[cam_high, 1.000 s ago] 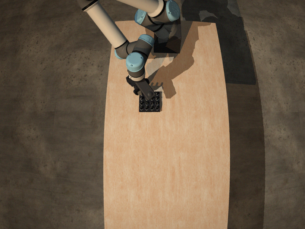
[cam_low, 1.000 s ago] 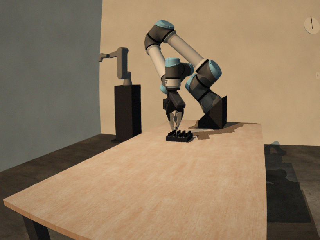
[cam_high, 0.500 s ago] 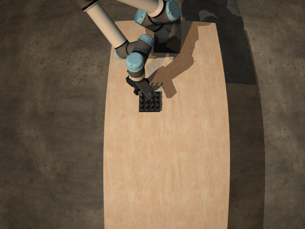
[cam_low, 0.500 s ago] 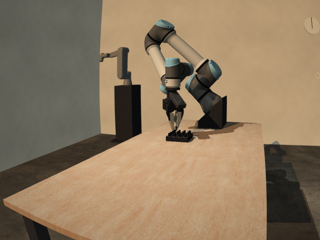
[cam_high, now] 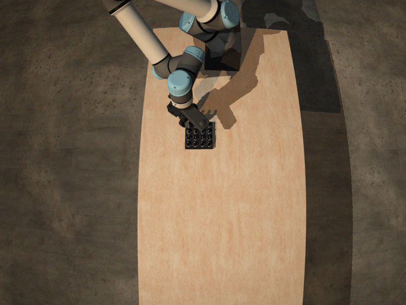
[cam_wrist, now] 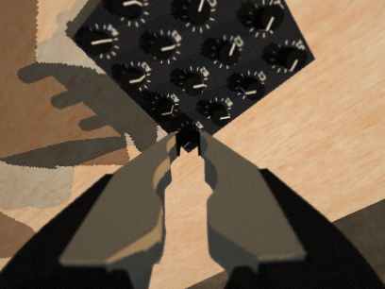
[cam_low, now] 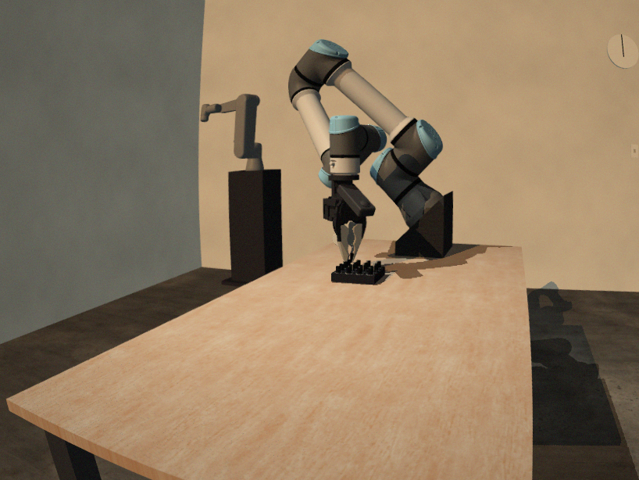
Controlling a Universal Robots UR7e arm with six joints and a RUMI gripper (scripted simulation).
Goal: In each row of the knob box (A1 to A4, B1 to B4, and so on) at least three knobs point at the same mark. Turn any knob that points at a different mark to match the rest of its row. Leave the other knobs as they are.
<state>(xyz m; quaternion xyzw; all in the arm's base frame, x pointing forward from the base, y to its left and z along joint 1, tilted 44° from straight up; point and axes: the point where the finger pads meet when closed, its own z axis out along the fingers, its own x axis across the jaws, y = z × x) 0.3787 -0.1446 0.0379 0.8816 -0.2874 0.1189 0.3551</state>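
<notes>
The black knob box [cam_high: 200, 135] lies on the wooden table, with a grid of black knobs that carry pale pointer lines; it also shows in the side view [cam_low: 358, 272] and fills the top of the wrist view [cam_wrist: 193, 61]. My gripper [cam_wrist: 189, 133] reaches straight down over the box's far left corner and is shut on the corner knob [cam_wrist: 189, 139], which sits between the two fingertips. In the overhead view the gripper body [cam_high: 191, 117] hides that corner. The held knob's pointer is mostly hidden by the fingers.
The arm's dark base block [cam_high: 223, 49] stands at the table's far end. A second small arm on a dark pedestal [cam_low: 252, 206] stands off the table to the left. The arm's shadow lies beside the box.
</notes>
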